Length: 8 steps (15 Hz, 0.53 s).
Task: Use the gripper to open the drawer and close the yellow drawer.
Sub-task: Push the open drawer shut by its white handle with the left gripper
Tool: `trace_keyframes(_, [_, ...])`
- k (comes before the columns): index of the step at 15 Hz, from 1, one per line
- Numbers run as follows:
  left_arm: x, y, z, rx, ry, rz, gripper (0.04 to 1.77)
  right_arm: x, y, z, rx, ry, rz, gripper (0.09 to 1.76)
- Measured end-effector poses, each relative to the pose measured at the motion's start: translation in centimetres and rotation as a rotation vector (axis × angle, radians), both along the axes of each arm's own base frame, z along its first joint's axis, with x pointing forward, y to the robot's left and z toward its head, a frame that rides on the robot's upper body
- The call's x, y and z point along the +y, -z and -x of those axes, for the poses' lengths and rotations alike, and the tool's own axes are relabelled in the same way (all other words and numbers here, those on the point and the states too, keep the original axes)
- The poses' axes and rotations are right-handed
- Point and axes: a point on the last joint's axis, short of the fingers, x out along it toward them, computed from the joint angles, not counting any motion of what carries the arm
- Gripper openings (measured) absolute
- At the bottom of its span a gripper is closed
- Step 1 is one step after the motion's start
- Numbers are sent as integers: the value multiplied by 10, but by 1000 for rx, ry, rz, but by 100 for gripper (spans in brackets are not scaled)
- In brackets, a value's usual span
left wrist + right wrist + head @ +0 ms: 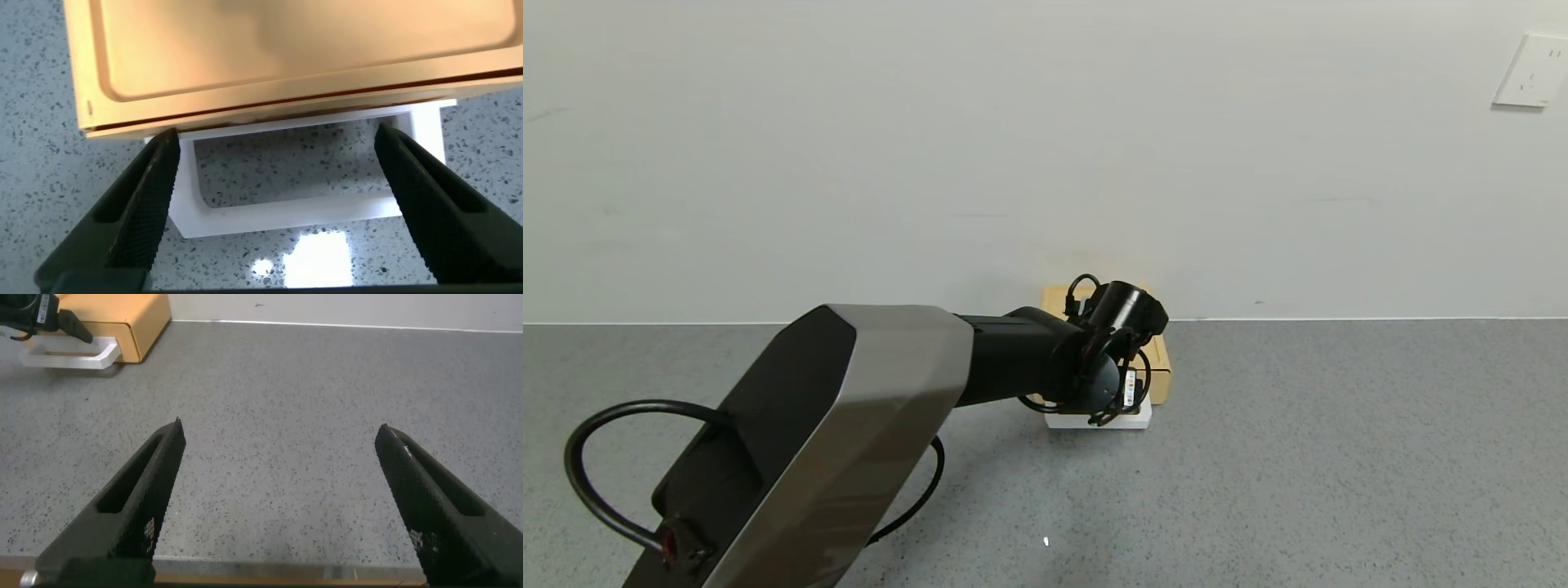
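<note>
The yellow drawer box (pixel 1156 359) sits on the grey table against the wall, its white loop handle (pixel 1098 421) facing me. In the left wrist view the yellow box (pixel 286 49) looks pushed in, with the white handle (pixel 278 216) just below it. My left gripper (pixel 278 147) hovers right over the handle, open, one finger (pixel 151 196) near each end of it, holding nothing. In the head view the left gripper (pixel 1115 400) hides most of the box. My right gripper (pixel 279 433) is open and empty over bare table, well to the right of the box (pixel 122 322).
The grey speckled table (pixel 1339 457) stretches to both sides. A white wall stands right behind the box, with a socket plate (pixel 1531 69) at the upper right. A black cable (pixel 588 457) loops off my left arm at the near left.
</note>
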Motion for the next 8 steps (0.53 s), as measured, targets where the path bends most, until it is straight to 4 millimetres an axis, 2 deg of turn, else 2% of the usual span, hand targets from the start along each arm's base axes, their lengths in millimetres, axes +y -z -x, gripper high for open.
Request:
trace_keyframes(4, [5, -12, 8, -15, -33, -50, 172, 0, 0, 0, 0, 1, 0, 171])
trace_keyframes(8, [21, -49, 24, -15, -33, -65, 172, 0, 0, 0, 0, 1, 0, 171])
